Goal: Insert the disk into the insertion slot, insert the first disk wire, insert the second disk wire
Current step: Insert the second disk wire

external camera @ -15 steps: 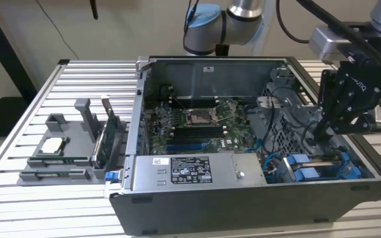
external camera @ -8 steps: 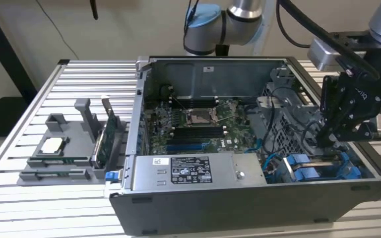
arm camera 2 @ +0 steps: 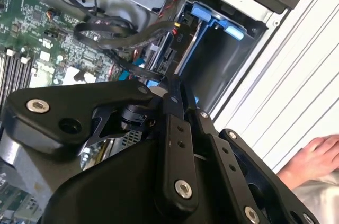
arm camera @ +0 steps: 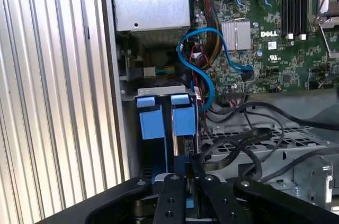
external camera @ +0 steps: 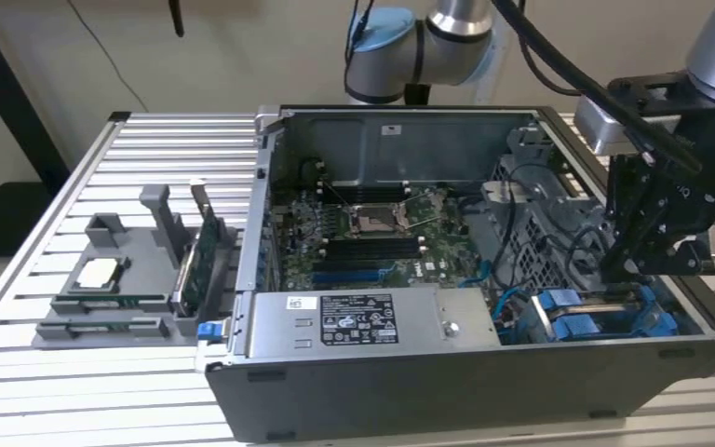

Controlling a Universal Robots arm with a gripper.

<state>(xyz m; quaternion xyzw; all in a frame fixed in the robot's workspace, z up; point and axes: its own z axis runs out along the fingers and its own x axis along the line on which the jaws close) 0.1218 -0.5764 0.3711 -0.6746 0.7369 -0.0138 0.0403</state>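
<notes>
The insertion slot [external camera: 600, 321] is the dark bay with blue fittings in the open case's corner, at the exterior view's right. It also appears in both wrist views [arm camera: 159, 144] [arm camera 2: 222, 60]. Two blue plastic tabs [arm camera: 183, 121] stand side by side in it, with a thin silver edge between them; I cannot tell the disk's carrier from the slot's fittings. My gripper [external camera: 622, 272] reaches down just above the bay. Its fingertips [arm camera: 189, 164] are closed together on the end of a black disk wire [arm camera: 238, 139], which loops off over the drive cage. The same wire [arm camera 2: 114, 49] runs past the gripper [arm camera 2: 174, 87].
A grey labelled power-supply box [external camera: 357, 321] lies beside the bay, with the motherboard [external camera: 370, 233] behind it. A blue cable [arm camera: 206, 70] and coloured wires hang near the slot. A grey parts tray [external camera: 109, 279] sits outside the case. A person's hand [arm camera 2: 312, 160] rests on the slatted table.
</notes>
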